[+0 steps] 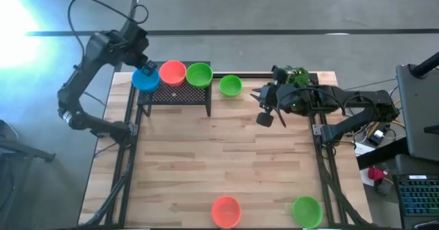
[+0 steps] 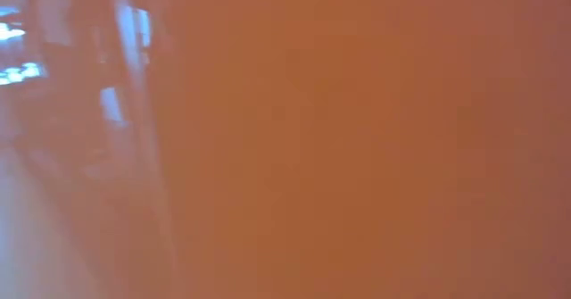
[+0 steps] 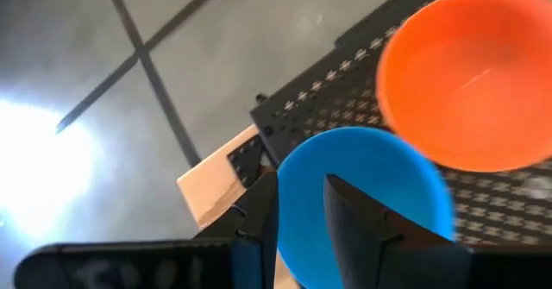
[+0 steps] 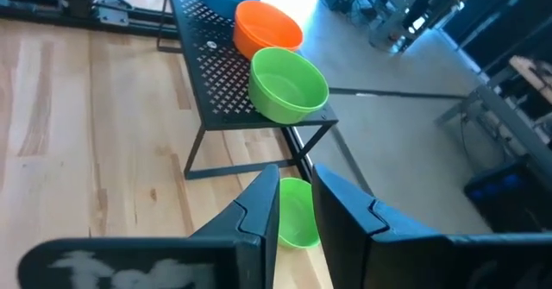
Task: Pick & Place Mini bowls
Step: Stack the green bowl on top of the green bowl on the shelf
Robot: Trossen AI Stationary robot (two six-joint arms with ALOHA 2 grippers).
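Low view (wholly) an orange blur

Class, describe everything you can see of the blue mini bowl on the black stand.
The blue mini bowl is small, round, plain bright blue and looks like smooth plastic. It sits tilted at the left end of the black mesh stand, beside the orange-red bowl. The left hand grips its rim, one finger inside and one outside.

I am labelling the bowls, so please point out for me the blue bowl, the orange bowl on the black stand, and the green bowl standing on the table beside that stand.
blue bowl (image 3: 371, 181): left wrist view, inner surface.
orange bowl (image 1: 173, 72): high view, inside centre.
green bowl (image 1: 230, 86): high view, inside centre.
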